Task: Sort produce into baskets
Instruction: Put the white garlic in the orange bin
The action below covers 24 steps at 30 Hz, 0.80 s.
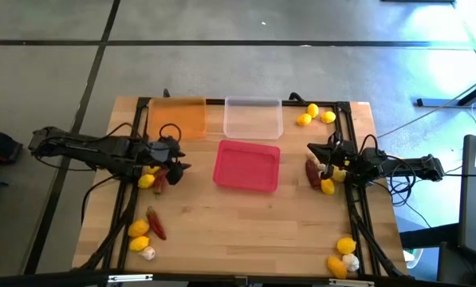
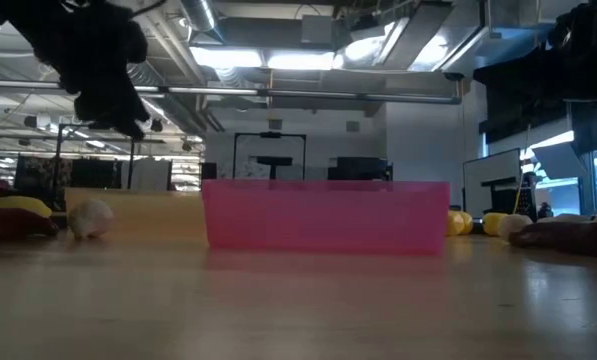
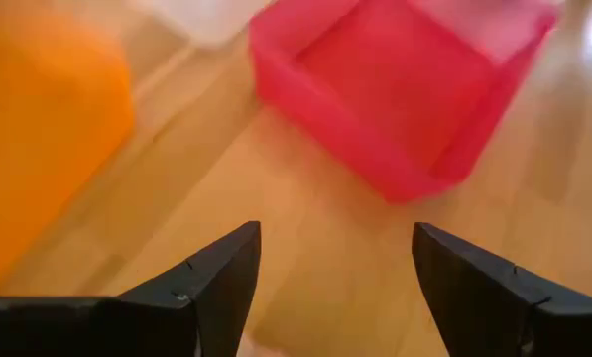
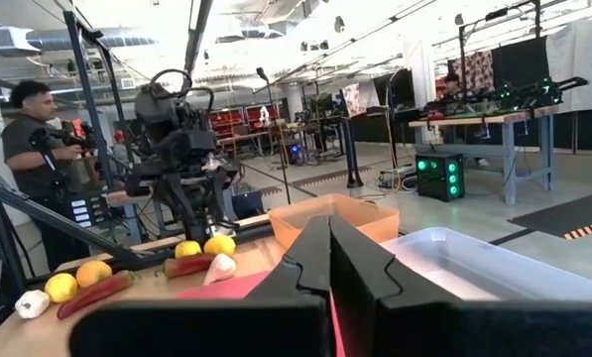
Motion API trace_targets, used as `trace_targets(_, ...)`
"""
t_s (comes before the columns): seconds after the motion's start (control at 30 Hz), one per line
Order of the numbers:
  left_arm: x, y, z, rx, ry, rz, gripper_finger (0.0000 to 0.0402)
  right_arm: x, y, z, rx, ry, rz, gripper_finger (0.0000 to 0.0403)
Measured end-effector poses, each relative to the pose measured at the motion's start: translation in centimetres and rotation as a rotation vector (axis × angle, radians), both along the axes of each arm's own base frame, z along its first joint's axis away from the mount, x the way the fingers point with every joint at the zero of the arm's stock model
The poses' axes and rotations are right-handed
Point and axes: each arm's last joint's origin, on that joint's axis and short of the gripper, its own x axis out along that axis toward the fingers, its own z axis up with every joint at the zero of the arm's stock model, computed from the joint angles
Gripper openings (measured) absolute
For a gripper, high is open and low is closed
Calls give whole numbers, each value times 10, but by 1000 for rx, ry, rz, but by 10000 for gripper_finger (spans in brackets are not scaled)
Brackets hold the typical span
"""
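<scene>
Three baskets stand mid-table: an orange basket and a clear basket at the far side, and a pink basket nearer. Produce lies on the wood in groups. A lemon and a chili lie by my left gripper. That gripper is open and slants down over bare wood between the orange basket and the pink basket. My right gripper is shut and points about level toward the table's left. A sweet potato, a garlic and a lemon lie beside it.
More produce lies near the left front corner, the right front corner and the far right corner. Black frame rails run along both table sides. A person stands in the room beyond the table.
</scene>
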Motion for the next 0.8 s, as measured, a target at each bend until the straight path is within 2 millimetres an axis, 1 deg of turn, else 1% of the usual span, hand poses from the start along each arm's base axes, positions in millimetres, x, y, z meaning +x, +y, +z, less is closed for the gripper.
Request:
trace_targets(0.07,1,0,0,-72,12,42,260,0,0,0,0,0,0,7)
trace_targets(0.13,8,-2,8,-129,-21,23,258,0,0,0,0,0,0,7)
trace_targets(0.2,13,-5,15,-122,-26,-26,255,0,0,1,0,-10,0,7)
trace_targets(0.27,16,-6,17,-98,6,-53,252,-1,0,2,1,-26,-5,7)
trace_targets(0.37,17,-4,15,-83,71,-9,248,-1,0,4,1,-37,-8,7)
trace_targets(0.53,18,-1,-2,-121,240,97,246,-1,0,3,-3,-23,-9,7)
trace_targets(0.8,33,7,-28,-120,423,170,246,0,0,-1,-25,18,-14,7)
